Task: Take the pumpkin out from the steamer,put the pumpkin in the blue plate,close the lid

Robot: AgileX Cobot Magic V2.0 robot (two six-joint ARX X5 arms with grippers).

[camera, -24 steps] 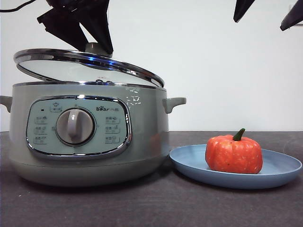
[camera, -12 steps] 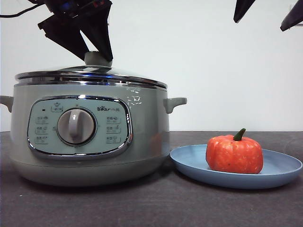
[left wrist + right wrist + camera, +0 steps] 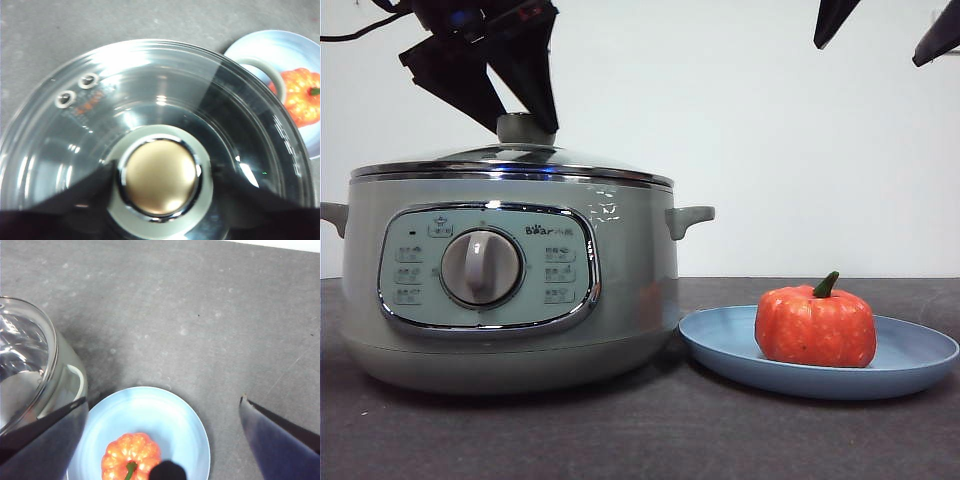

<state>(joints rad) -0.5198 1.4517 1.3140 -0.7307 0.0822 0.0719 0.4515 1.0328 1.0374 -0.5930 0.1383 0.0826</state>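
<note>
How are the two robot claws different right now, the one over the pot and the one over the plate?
The left claw sits low on the steamer, its tips either side of the lid knob; the right claw hangs high above the blue plate and the pumpkin, touching nothing. The right claw is spread wide open with nothing between its tips; the left claw's tips sit close around the knob. Both are black and two-pronged.

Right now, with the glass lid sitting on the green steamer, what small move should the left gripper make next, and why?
Probably open the left gripper and lift clear: the steel-rimmed glass lid sits level on the sage-green steamer, and the orange pumpkin rests in the light-blue plate.
</note>
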